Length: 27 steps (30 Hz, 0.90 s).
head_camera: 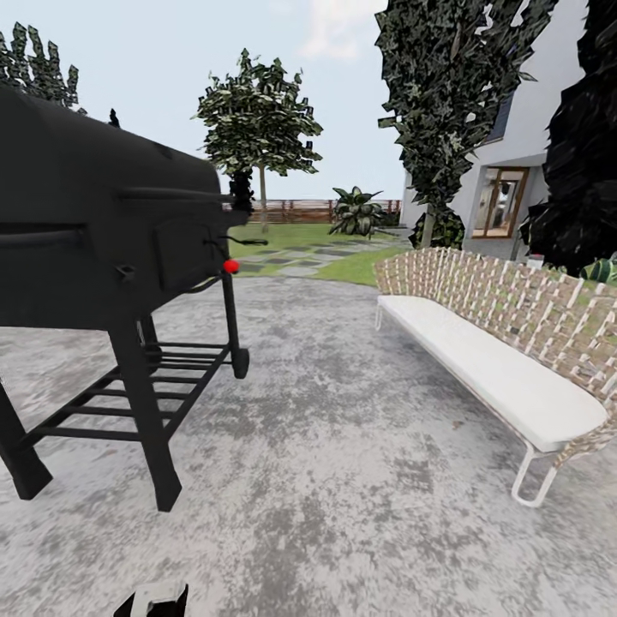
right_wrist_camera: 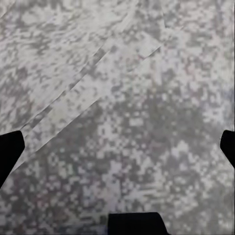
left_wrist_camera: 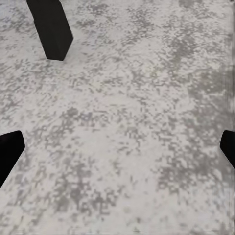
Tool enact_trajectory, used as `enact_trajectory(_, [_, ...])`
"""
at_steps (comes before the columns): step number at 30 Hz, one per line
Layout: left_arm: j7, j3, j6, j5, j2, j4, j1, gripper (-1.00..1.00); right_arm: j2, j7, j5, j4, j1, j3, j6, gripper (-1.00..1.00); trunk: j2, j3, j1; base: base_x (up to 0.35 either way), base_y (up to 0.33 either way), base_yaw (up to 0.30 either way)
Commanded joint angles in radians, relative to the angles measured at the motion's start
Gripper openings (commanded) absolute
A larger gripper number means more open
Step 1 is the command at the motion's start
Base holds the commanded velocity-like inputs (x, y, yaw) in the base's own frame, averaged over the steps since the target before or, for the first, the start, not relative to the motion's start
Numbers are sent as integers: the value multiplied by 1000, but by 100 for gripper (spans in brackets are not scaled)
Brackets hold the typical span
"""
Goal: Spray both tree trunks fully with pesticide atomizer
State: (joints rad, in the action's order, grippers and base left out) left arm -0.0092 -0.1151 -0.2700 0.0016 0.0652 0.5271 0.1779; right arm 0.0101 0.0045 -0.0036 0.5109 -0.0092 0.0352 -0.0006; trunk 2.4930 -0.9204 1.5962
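I stand on a grey mottled paved patio, and the pesticide atomizer is out of view. Far ahead lies the garden lawn (head_camera: 300, 236) with a brown slat fence (head_camera: 296, 208) behind it. One tree (head_camera: 257, 120) with a straight bare trunk (head_camera: 263, 199) rises there. My left gripper (left_wrist_camera: 117, 152) hangs open over bare paving, its dark fingertips (left_wrist_camera: 7, 154) wide apart. My right gripper (right_wrist_camera: 117, 149) is open too, above paving, with nothing between its fingertips (right_wrist_camera: 7, 152).
A big black grill (head_camera: 103, 240) on legs stands close at left, with a red knob (head_camera: 231, 266) at its side; one leg (left_wrist_camera: 51, 27) shows near the left gripper. A white woven bench (head_camera: 488, 343) runs along the right. Dark cypress-like trees (head_camera: 446, 103) and a house (head_camera: 514, 171) stand behind it.
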Motion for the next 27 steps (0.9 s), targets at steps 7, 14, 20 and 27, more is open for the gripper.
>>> enact_trajectory(7, [0,0,0,0,-1,0,0,100,0,1,-3,0,0,1,1,100,0,0,0,308,-180,0])
enact_trajectory(14, [0,-1,1,0,0,0,0,100,0,-1,-5,0,0,4,1,100,0,0,0,310,-160,0])
enact_trajectory(20, [0,-2,2,0,1,0,0,100,-1,-1,-5,0,0,5,1,100,0,0,0,322,-52,0])
enact_trajectory(27, [0,-2,2,0,1,-1,0,100,-1,-1,-5,0,0,5,1,100,0,0,0,329,-3,0])
